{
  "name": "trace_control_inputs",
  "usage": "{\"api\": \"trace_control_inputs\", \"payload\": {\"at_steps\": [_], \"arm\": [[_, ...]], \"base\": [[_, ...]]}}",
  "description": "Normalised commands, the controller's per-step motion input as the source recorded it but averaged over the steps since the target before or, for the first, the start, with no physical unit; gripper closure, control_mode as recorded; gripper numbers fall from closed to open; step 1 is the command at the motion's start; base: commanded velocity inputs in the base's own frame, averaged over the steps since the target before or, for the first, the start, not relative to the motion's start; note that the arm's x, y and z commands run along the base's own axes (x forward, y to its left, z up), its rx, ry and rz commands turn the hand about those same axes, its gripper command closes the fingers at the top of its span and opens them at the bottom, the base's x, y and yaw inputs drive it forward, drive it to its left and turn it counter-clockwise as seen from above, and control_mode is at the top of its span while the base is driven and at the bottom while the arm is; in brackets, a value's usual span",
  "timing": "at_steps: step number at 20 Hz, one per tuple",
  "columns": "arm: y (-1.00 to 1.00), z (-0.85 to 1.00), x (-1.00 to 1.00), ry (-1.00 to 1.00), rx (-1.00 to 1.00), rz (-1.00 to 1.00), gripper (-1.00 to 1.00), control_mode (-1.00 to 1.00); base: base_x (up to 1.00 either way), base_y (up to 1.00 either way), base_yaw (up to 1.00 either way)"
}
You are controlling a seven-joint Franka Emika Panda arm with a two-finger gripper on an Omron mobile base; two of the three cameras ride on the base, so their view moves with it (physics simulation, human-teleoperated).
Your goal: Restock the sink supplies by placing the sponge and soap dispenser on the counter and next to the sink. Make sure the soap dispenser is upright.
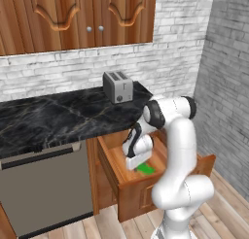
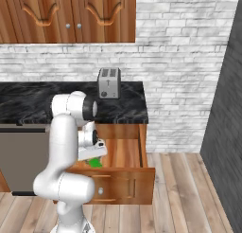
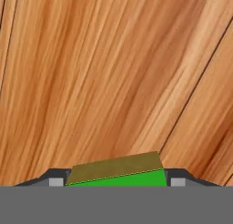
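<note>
Since the arm is bent down into the open drawer (image 1: 127, 171) under the right end of the tabletop (image 1: 58, 117), the step in hand looks like grabbing the sponge (image 1: 145, 168) off the drawer floor. The toaster (image 1: 118, 86) sits up top, far right, well out of the way. In the hand view the sponge (image 3: 119, 174) lies between the two fingertips (image 3: 55, 180) of the hand (image 3: 116, 182), one tip at each end of it. They look snug to it, but I can't tell if they're actually clamped or just bracketing it. My take: squeeze firmly first, lift straight up to clear the drawer walls, then swing left toward the sink. No soap dispenser that I can spot here.
</note>
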Motion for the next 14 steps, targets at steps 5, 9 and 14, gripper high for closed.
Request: {"api": "trace_control_inputs", "payload": {"at_steps": [5,9,14], "arm": [[-0.16,1.0,-0.11,-0.1,0.0,0.0,1.0,-1.0],[-0.14,0.99,-0.49,-0.26,0.0,0.0,1.0,-1.0],[-0.01,1.0,-0.47,-0.23,0.02,0.0,1.0,-1.0]], "base": [[0.0,0.0,0.0],[0.0,0.0,0.0],[0.0,0.0,0.0]]}}
